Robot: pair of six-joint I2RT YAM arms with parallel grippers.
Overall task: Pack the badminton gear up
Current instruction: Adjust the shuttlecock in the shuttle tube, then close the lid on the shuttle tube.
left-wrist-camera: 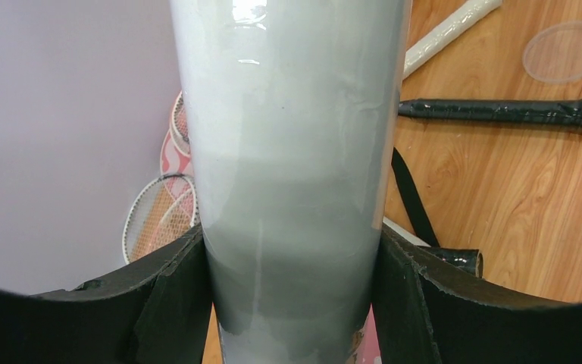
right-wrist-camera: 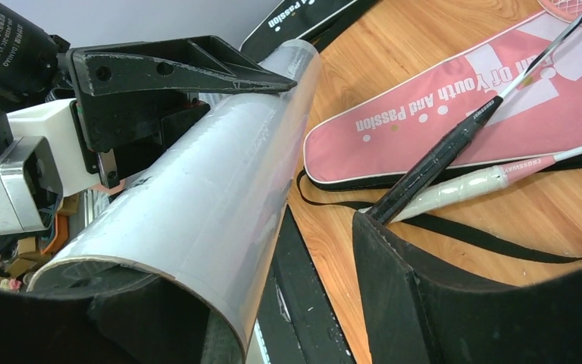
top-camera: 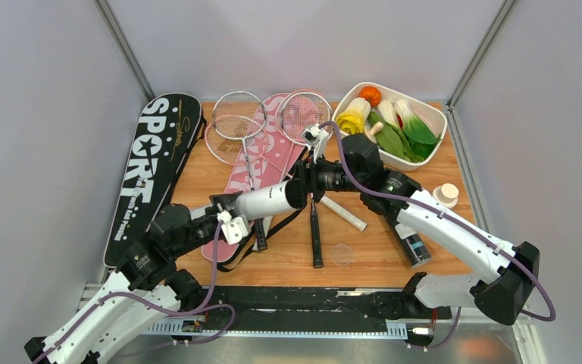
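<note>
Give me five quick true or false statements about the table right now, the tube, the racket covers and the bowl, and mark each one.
1. The left gripper is clamped on the white tube. True.
2. The white tube lies flat on the table. False: it is held up between the two arms.
3. The black cover lies left of the pink cover. True.
4. The bowl sits at the near left corner. False: it is at the far right.
5. The clear lid rests on the bare wood, apart from the black racket handle. True.
</note>
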